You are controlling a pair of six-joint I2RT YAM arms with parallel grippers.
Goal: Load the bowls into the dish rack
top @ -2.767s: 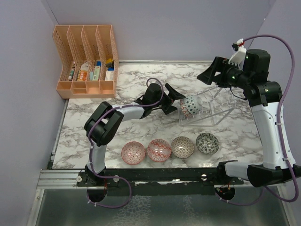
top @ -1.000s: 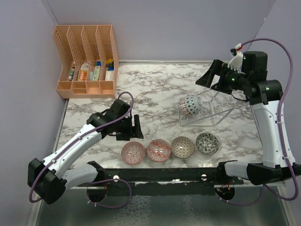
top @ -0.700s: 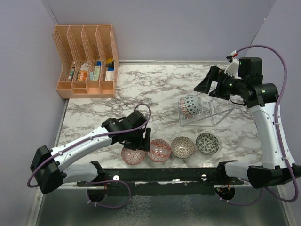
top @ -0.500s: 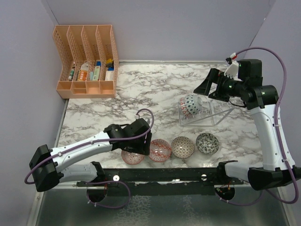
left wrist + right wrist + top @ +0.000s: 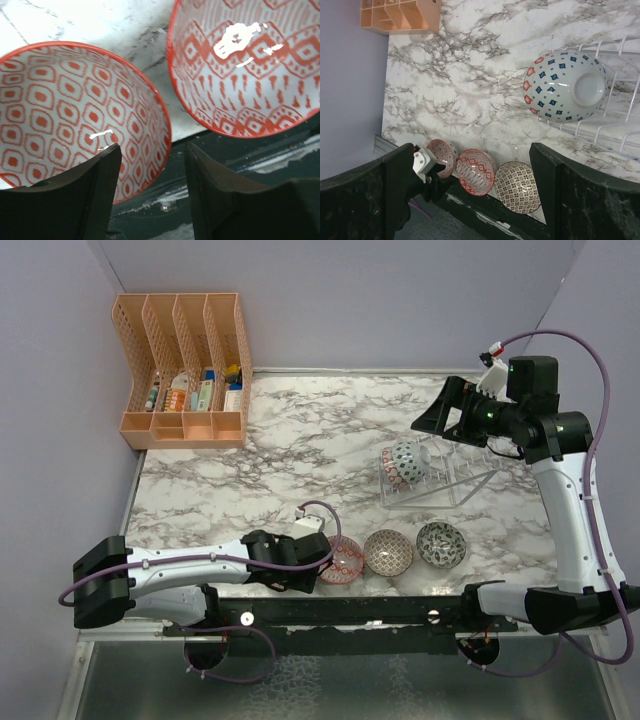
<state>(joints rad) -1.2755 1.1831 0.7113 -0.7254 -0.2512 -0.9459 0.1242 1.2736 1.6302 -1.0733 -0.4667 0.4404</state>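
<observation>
My left gripper (image 5: pixel 298 575) is open and low at the near table edge, over the leftmost red bowl (image 5: pixel 65 115). One finger (image 5: pixel 95 200) is inside that bowl's near rim and the other is outside it. A second red bowl (image 5: pixel 342 558) lies beside it, then the brownish bowl (image 5: pixel 388 552) and the dark grey-green bowl (image 5: pixel 441 544). One blue bowl (image 5: pixel 405 462) stands on edge at the left end of the wire dish rack (image 5: pixel 460 475). My right gripper (image 5: pixel 440 418) is open and empty, up above the rack's far side. No second blue bowl shows.
An orange file organiser (image 5: pixel 185 370) with small items stands at the back left. The black rail (image 5: pixel 400 608) runs along the near edge just below the bowls. Purple walls close in the left, back and right. The left arm (image 5: pixel 190 565) lies along the front left.
My left arm has swung from the rack to the near edge and lowered its open gripper onto the leftmost red bowl. The right gripper shifted a little above the rack.
</observation>
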